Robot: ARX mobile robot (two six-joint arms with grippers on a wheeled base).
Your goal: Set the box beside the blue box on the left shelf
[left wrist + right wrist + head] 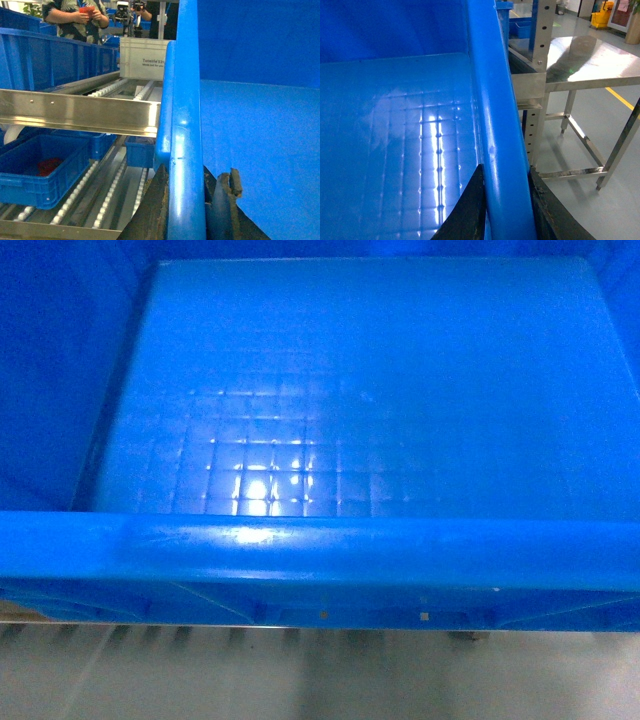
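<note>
The box (360, 390), a big open-top bright blue crate with a grid-marked floor, fills the head view, and neither gripper shows there. My left gripper (187, 200) is shut on the box's left rim (186, 125), one dark finger on each side of the wall. My right gripper (506, 200) is shut on the right rim (495, 125) in the same way. To the left lies the left shelf (107, 200), with rows of small white rollers and a steel rail (80, 110). A long blue box (50, 57) sits on its upper level.
On the lower rollers stand a blue crate (40, 175) holding something red and a small blue bin (140, 152). A white tote (145, 59) stands further back, with a person (75, 20) behind it. A slotted upright (540, 75) and a steel table (590, 60) stand to the right.
</note>
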